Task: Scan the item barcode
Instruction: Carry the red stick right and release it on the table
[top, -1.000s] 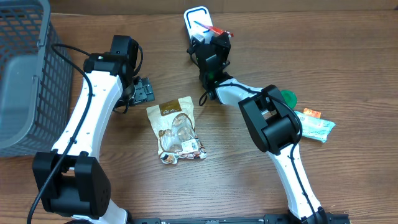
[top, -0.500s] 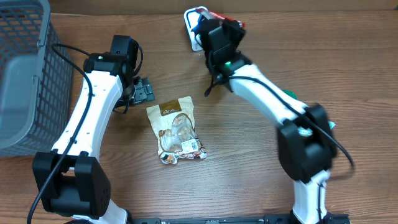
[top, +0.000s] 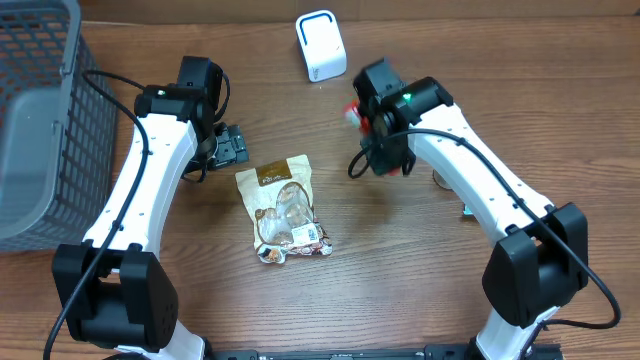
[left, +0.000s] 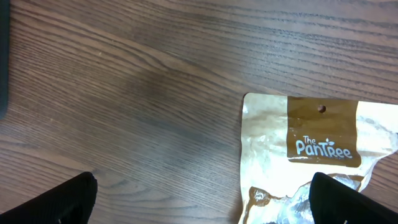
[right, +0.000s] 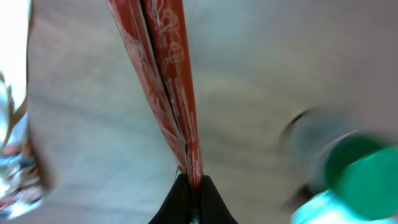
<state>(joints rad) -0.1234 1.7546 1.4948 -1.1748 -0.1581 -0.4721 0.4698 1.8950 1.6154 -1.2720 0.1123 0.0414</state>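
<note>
**A:** The thin red foil packet (right: 166, 74): where is it kept, and why so?

**B:** It is pinched by one end between the closed fingers of the right gripper (right: 191, 182). It is held clear of the wooden table (top: 560, 80), a little right of centre and nearer the far edge. The high grip is judged to be meant for carrying the packet away from the white rounded scanner box (top: 320, 45). That box is set by the far edge, near the packet but apart from it.

**A:** What is noted from the left edge across?

**B:** A grey mesh basket (top: 70, 40) is placed at the far left corner, probably for finished items. Next, the left gripper (top: 232, 148) is hung with its jaws spread wide and nothing between them. It is just beside the top of a brown-and-clear plastic snack pouch (top: 285, 205), which is laid flat at the middle of the table. The gripper is judged to be parked there for a later pick. Toward the right edge, a blurred green round cap (right: 357, 165) is seen.

**A:** Can any writing be read?

**B:** "The PanTree" is read in white on the pouch's brown header. White marks are seen on the red packet, but they cannot be made out. A white barcode sticker is shown on the pouch.
</note>
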